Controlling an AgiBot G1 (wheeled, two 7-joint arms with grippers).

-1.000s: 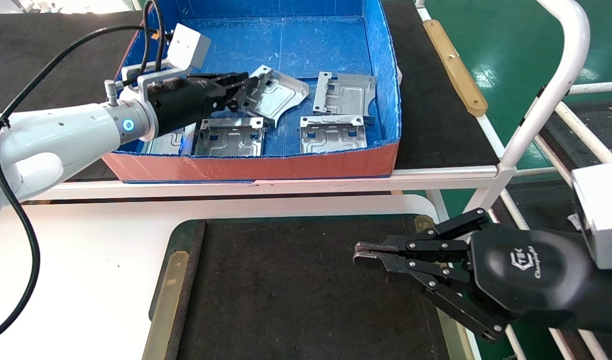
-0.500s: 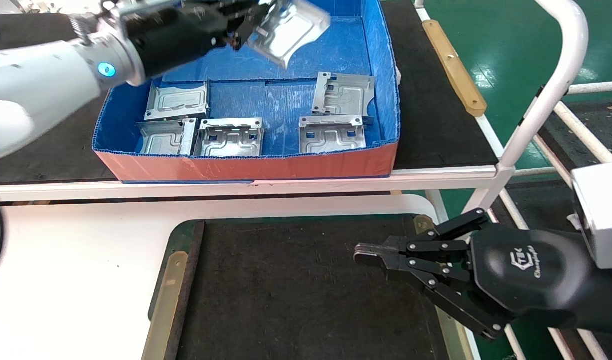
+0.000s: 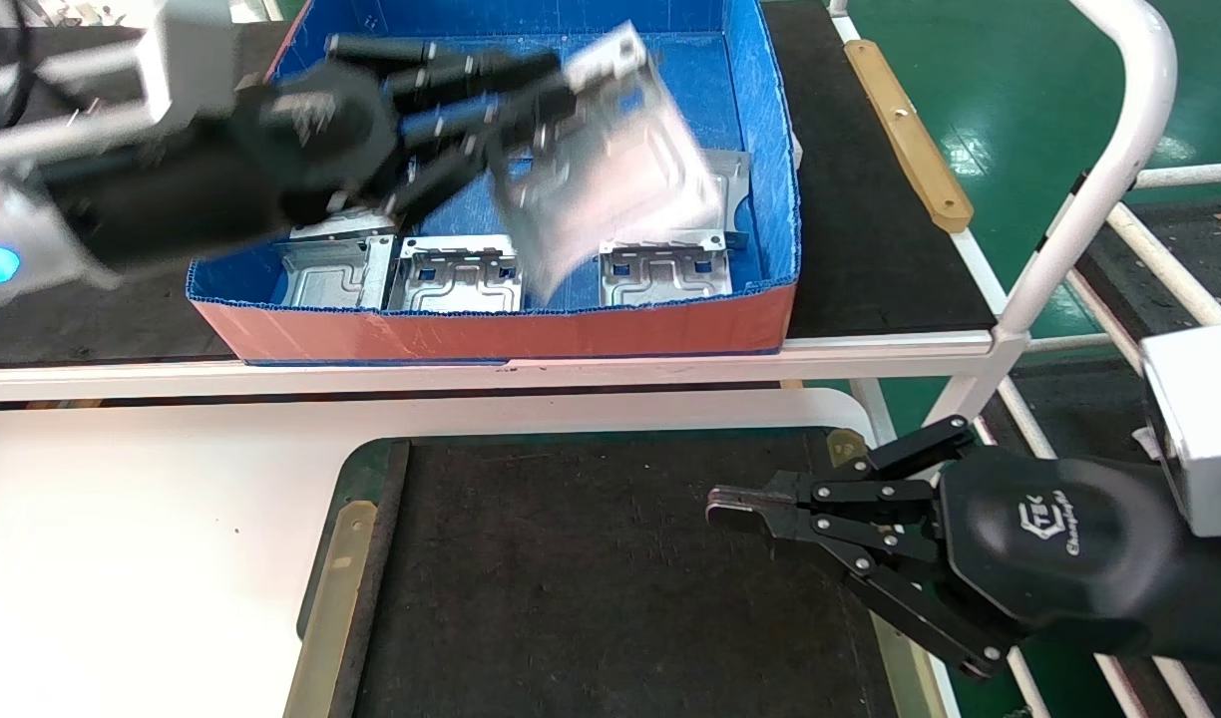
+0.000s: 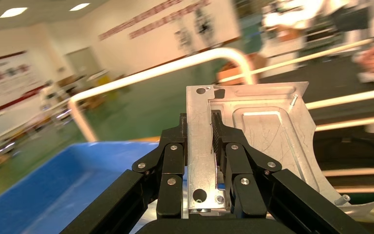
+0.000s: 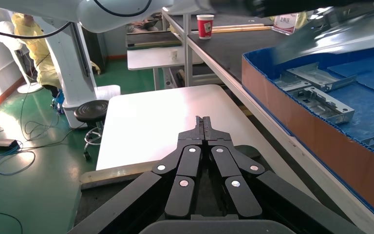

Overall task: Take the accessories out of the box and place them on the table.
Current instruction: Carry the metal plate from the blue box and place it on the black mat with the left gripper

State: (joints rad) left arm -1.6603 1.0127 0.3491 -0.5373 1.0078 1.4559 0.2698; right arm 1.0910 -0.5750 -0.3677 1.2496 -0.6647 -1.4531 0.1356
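l hand (image 3: 531, 100) w/ clamped accessory (image 3: 610, 170) now nearer box (image 3: 491, 334) front; r hand (image 3: 720, 509) closed, empty.

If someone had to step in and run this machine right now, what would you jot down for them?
Left claw: shut on one bracket plate, held in the air above the box.
Right claw: shut, holding nothing, parked over the dark mat of the table.
In the box: four plates show plainly along the near wall and right side; a fifth may lie behind the left arm, but I cannot tell.
Done: no plate shows on the table.
Left: set the held plate on the table, then fetch the others.
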